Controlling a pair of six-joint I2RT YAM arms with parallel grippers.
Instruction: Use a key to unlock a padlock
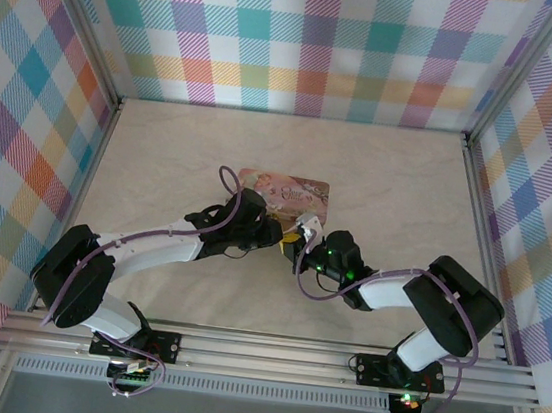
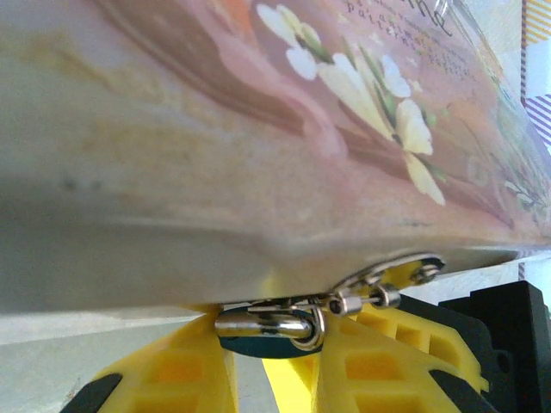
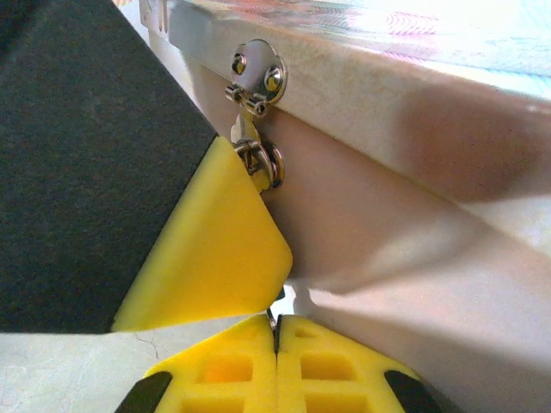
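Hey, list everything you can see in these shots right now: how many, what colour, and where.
tin box: one, pink with flower pictures, middle of the table.
hasp: one, silvery, on the tin box's front.
padlock: one, blue body, silvery shackle, hanging from the hasp.
key: apparently one, thin silvery sliver, pinched in the right hand.
table: one, pale marbled beige, under everything.
walls: three, pastel plaid, around the table.
rail frame: one, silvery, near edge, under the arm bases.
left hand: one, yellow fingers, shut on the padlock.
right hand: one, yellow fingers, pressed together below the padlock.
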